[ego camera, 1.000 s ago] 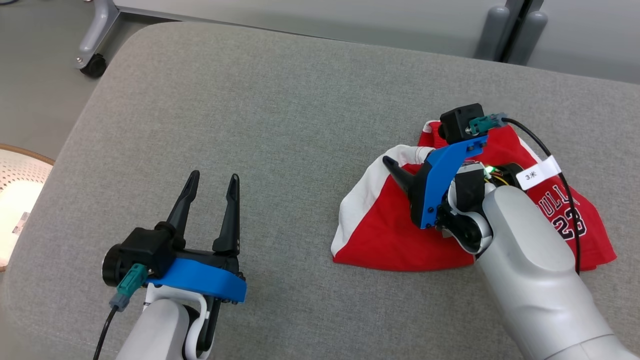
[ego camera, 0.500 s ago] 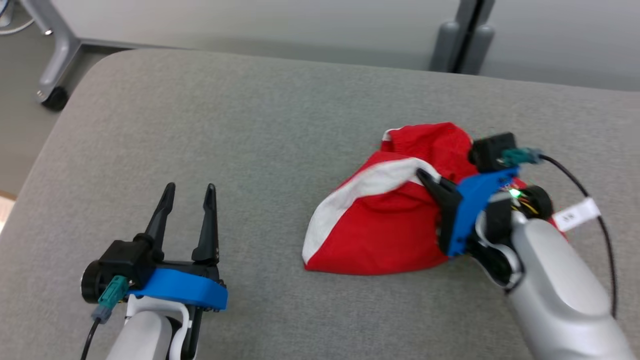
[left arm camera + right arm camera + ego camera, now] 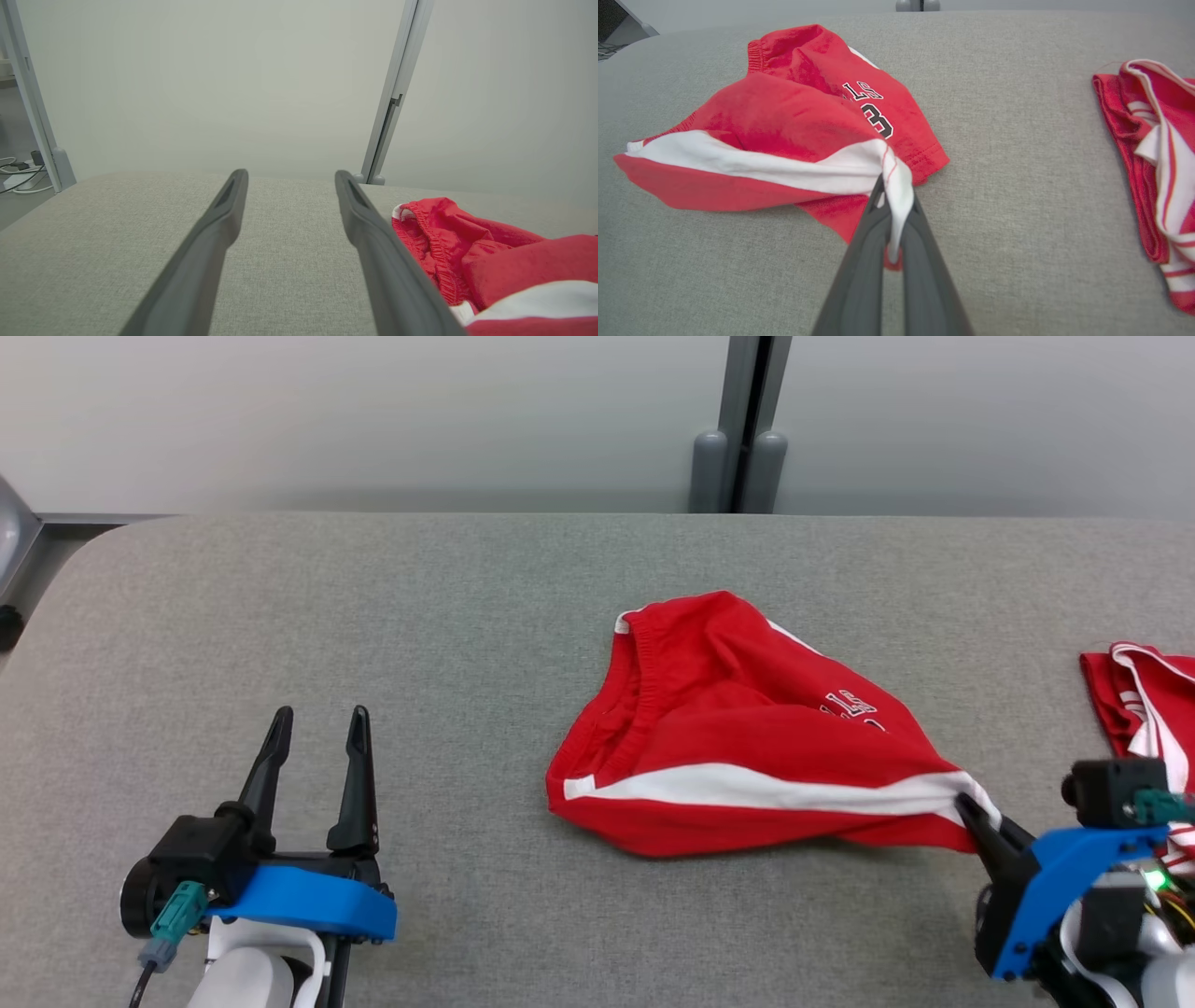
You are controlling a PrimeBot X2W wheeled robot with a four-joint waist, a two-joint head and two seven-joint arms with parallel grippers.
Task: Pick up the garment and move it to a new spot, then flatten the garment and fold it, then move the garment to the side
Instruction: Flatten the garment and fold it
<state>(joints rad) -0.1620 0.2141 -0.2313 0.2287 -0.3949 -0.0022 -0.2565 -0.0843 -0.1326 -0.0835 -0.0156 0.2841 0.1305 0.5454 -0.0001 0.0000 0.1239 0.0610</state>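
1. one grey padded surface (image 3: 420,616) carries everything. its bare stretch between the two arms looks like the best spot, since both grippers could reach the cloth there for flattening.
2. the red garment (image 3: 728,737), the task's piece, lies bunched near the middle of the surface, with a white stripe (image 3: 747,791) running along its near edge out to the right. its right end seems drawn up toward the right gripper while the bulk rests on the surface. the step in hand looks like the flattening. the pull should be gentle enough that the trailing bulk stays in place instead of dragging into a tighter bunch.
3. a second red-and-white garment (image 3: 1134,700) lies at the right edge, apart from the first. the pull should stop short of it.
4. the right gripper (image 3: 969,805) has its jaws pinched tight on the white-striped corner, with cloth squeezed between the fingers. only a thin corner is caught, so a slow, steady move seems wise. the left gripper (image 3: 319,714) sits at the near left, jaws spread wide and holding nothing, well apart from the garment.
5. count: one surface, two garments, two grippers, one grey post (image 3: 747,457) behind.
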